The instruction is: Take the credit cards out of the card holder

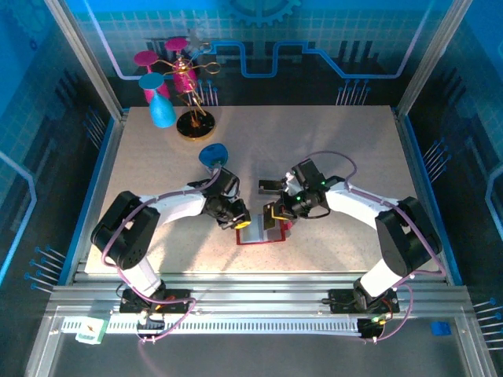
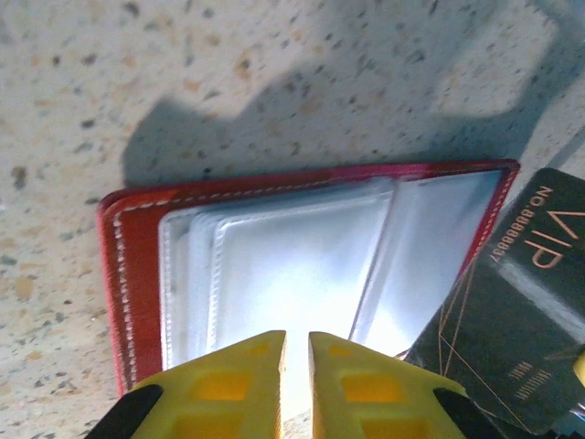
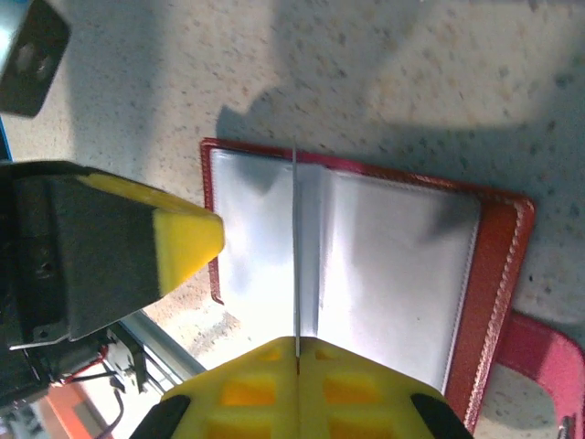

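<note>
The red card holder lies open on the table, its pale clear pockets facing up. My right gripper is shut on a thin credit card, seen edge-on above the holder's fold. In the left wrist view that same credit card is dark with gold "VIP" lettering, tilted over the holder's right end. My left gripper hovers over the holder's left end, its jaws a narrow gap apart with nothing between them. From above, the left gripper and right gripper meet over the holder.
Another dark card lies flat on the table just behind the grippers. A gold stand with pink cups, a blue cup and a small blue piece stand at the back left. The holder's pink snap tab sticks out sideways.
</note>
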{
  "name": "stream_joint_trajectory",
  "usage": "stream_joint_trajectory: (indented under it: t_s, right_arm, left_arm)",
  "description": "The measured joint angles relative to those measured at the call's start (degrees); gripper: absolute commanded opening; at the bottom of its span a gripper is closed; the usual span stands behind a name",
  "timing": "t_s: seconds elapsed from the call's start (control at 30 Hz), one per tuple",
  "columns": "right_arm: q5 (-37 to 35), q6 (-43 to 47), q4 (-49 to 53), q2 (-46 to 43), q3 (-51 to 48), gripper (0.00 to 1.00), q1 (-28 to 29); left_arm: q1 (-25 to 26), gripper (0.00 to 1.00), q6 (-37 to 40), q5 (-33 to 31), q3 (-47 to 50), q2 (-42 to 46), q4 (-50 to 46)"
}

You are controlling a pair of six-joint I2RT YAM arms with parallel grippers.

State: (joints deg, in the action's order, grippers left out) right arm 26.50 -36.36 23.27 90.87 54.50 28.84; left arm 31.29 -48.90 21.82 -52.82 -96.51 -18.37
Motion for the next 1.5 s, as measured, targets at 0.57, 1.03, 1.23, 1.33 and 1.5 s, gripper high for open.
stream_joint_trajectory:
  t_s: [0.57, 1.03, 1.23, 1.33, 1.5]
  right_arm:
    - [-17.3, 44.9, 27.2, 6.8, 23.2, 0.00, 1.3]
    - [-27.6, 70.4, 36.9, 15.5, 34.9, 0.00, 6.1]
    - [-29.6, 75.2, 40.0, 18.9, 43.6, 0.00, 6.1]
    - [-30.9, 77.0, 41.7, 21.1, 47.5, 0.00, 6.1]
    - [-32.1, 78.9, 44.4, 24.8, 52.1, 0.00, 6.0]
  left_arm:
    - [-3.8, 0.18, 2.8, -1.9, -4.2, 0.0, -4.2]
    - [-6.4, 0.18, 3.9, -2.1, -2.1, 2.5, -4.6]
    - [-7.4, 0.19, 4.3, -2.1, -2.1, 2.5, -4.7]
    - [-7.9, 0.20, 4.3, -2.1, -2.1, 2.5, -4.7]
    - [-8.2, 0.22, 4.3, -2.1, -2.1, 2.5, -4.3]
